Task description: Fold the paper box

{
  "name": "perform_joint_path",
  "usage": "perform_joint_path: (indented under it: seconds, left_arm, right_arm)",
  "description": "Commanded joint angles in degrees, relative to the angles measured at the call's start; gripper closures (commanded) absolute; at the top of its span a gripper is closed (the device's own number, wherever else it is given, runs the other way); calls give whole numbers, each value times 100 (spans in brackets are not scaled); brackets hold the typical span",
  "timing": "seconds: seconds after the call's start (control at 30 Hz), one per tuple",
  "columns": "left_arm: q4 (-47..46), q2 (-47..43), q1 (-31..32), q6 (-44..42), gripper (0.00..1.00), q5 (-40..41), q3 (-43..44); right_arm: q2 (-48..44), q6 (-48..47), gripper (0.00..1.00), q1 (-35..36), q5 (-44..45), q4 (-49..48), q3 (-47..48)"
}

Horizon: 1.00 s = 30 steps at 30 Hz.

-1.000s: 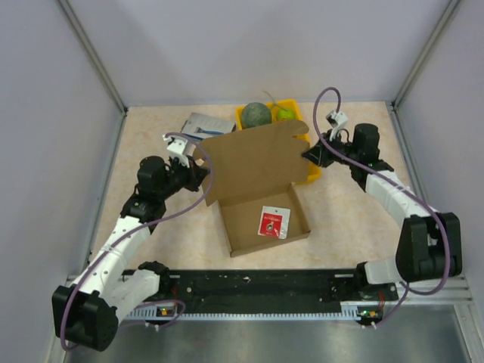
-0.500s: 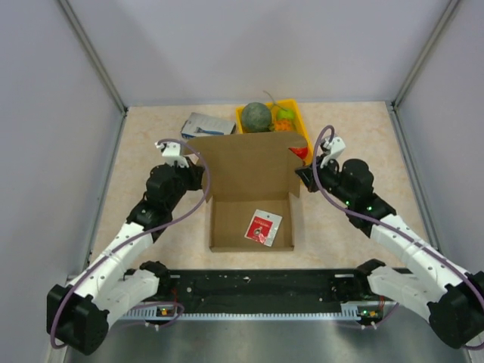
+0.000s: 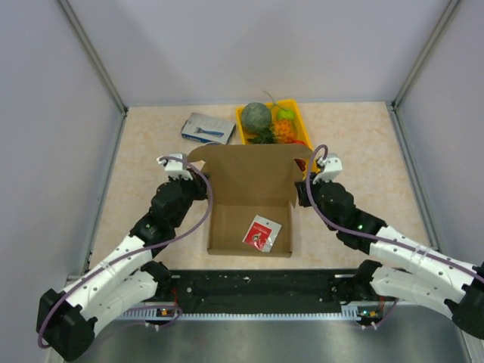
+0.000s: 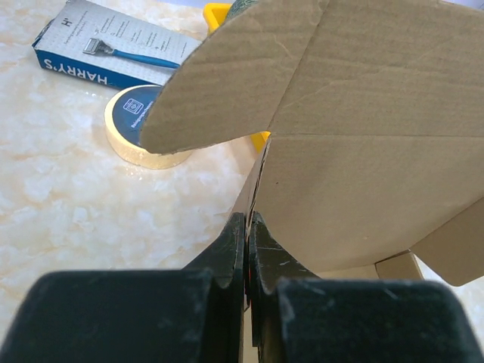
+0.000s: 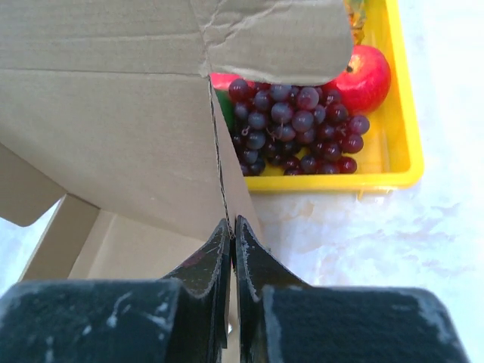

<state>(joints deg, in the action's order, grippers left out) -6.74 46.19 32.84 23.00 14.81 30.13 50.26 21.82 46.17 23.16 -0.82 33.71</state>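
The paper box (image 3: 227,234) sits mid-table as a shallow brown cardboard tray, its lid (image 3: 249,172) standing up at the far side with side flaps spread. My left gripper (image 3: 201,189) is shut on the raised lid's left edge; in the left wrist view its jaws (image 4: 247,224) pinch the cardboard edge (image 4: 348,189). My right gripper (image 3: 301,193) is shut on the raised lid's right edge, and its jaws (image 5: 232,227) clamp the cardboard (image 5: 113,128) there. A small red packet (image 3: 262,231) lies inside the tray.
Behind the lid stands a yellow fruit tray (image 3: 301,115) with a green melon (image 3: 255,115), grapes (image 5: 291,121) and an apple (image 5: 368,76). A blue-grey razor packet (image 3: 208,127) lies at the far left, with a tape roll (image 4: 144,138) near it. Walls close in on three sides.
The box has swung square and come nearer to the arms, with the lid raised upright. The right arm drew in with it; the right gripper closed on the lid's right side.
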Motion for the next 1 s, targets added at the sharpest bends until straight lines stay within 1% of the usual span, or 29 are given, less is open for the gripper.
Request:
perform_joint_path:
  seconds: [0.0,0.03,0.07,0.13,0.17,0.23,0.27,0.3,0.37,0.43,0.53,0.57,0.77,0.87,0.9,0.97]
  left_arm:
    - [-143,-225,196,345,100,119,-341]
    - [-143,-295,223,362,100,119,-419]
    - [-126,-330,240,397,100,93,-455]
    - [-134,-461,275,415,100,14,-604]
    - [-73,-497,293,468,100,13,-648]
    - [-46,-628,302,538,100,-48,-788]
    - [-38,-664,311,599,100,-66,-842]
    - [-20,-708,311,643,100,-74,-894]
    - [6,-831,328,766,100,-75,-1009]
    - [103,-954,346,863,100,-57,-1062]
    - [304,-990,346,1240,100,-13,-1027]
    - [349,-972,355,1476,100,-65,-1009]
    - [446,-858,513,2260,100,-22,-1079]
    - [271,-753,706,2472,100,92,-1053]
    - [253,-700,872,2507,100,275,-1044]
    - [392,-524,996,2708,100,365,-974]
  right_arm:
    - [36,989,100,611,1304,547,-146]
    - [97,1138,100,708,1427,635,-68]
    - [176,1436,100,987,1803,757,-6]
    - [422,1675,100,1244,2121,1073,161]
    - [493,1946,100,1532,2453,1232,223]
    - [678,2298,100,1771,2807,1618,346]
    - [730,2552,100,1877,2991,1681,355]
    - [792,2616,100,2069,3045,1690,346]
    - [924,2756,100,2220,3247,1717,276]
    - [994,2740,100,2256,3178,1717,224]
    - [942,2696,100,2264,3125,1796,127]
    - [863,2635,100,2265,3090,1805,101]
    - [354,2502,100,2361,2975,1822,-181]
    - [274,2624,100,2387,2940,1822,-304]
    - [248,2669,100,2396,2914,1822,-348]
    - [265,2713,100,2414,2853,1787,-383]
